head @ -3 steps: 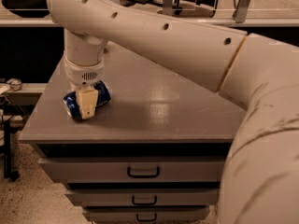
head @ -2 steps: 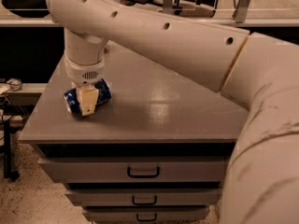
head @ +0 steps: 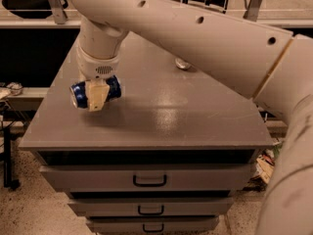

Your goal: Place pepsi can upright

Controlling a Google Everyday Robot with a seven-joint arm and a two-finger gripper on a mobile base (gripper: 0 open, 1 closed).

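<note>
The pepsi can (head: 111, 89), dark blue with a silver end facing left, lies on its side between the fingers of my gripper (head: 96, 95). The gripper reaches down from above at the left part of the grey cabinet top (head: 171, 111) and is shut on the can. One cream finger (head: 97, 97) crosses the front of the can. The can seems to hang slightly above the surface, with a shadow under it. The far finger is hidden behind the can.
A small silvery round object (head: 183, 63) sits on the cabinet top towards the back middle. Drawers with dark handles (head: 149, 181) are below the front edge. My arm (head: 205, 38) spans the upper right. The cabinet's left edge is close to the can.
The can, still on its side in the gripper, has risen a little from the cabinet top. My arm has shifted slightly.
</note>
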